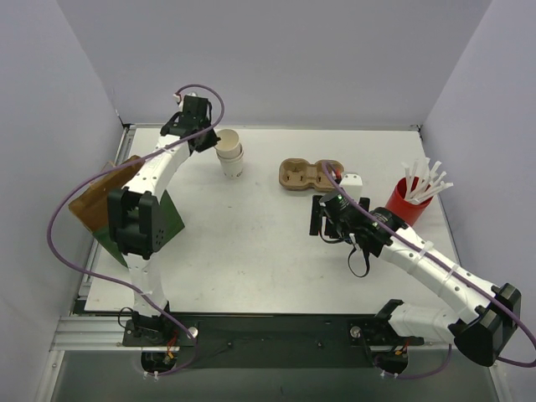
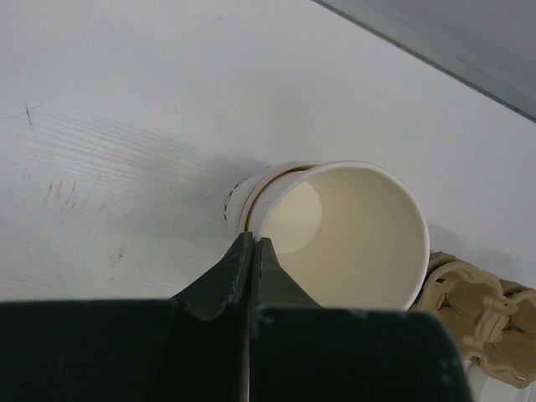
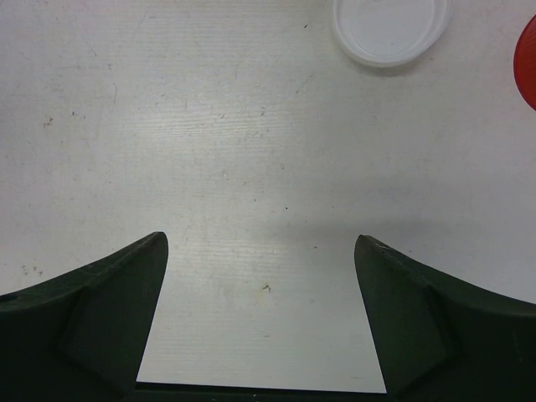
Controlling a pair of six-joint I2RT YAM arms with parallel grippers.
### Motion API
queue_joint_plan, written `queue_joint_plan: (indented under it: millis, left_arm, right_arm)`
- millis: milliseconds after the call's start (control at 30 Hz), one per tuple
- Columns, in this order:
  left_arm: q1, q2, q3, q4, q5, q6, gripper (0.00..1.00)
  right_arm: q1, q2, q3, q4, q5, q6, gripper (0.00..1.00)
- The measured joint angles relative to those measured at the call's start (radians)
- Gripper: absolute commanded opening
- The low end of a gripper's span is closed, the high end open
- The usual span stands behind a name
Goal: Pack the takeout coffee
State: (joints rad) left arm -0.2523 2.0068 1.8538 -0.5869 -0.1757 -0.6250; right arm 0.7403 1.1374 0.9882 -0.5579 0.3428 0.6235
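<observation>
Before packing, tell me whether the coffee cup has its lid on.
Off. The cup shows its beige inside; the lid lies on the table.

White table [image 1: 251, 260], paper cups [image 1: 231, 159], cardboard carrier [image 1: 301, 176], lid [image 3: 387, 29], red cup [image 1: 404, 205]

Pale, plain walls [image 1: 268, 59] box in three sides. White table [image 1: 251, 268], faintly scuffed, under soft even light. Metal rail [image 1: 84, 333] along the near edge, possibly aluminium.

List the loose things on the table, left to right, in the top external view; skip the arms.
Open green paper bag, brown inside → white paper cup, beige inside → brown two-hole cardboard cup carrier → red cup of white straws.
</observation>
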Motion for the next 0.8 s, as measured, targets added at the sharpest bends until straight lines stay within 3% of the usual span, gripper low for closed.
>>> queue_joint_plan:
  millis: [233, 567, 667, 800]
  left_arm:
    - [0.0, -0.013, 0.156, -0.023, 0.001, 0.058, 0.0]
    - [-0.021, -0.136, 0.216, -0.106, 0.058, 0.124, 0.0]
    - [-0.081, -0.216, 0.141, -0.127, 0.068, 0.141, 0.0]
    - [-0.261, -0.424, -0.165, -0.109, 0.089, 0.138, 0.0]
  right_arm:
    - [0.0, -0.001, 0.038, -0.004, 0.001, -0.022, 0.88]
    - [-0.002, -0.06, 0.067, -0.007, 0.071, -0.03, 0.86]
    - [-0.032, -0.073, 0.067, -0.007, 0.105, -0.034, 0.8]
    - [-0.112, -0.051, 0.068, -0.007, 0.13, -0.042, 0.72]
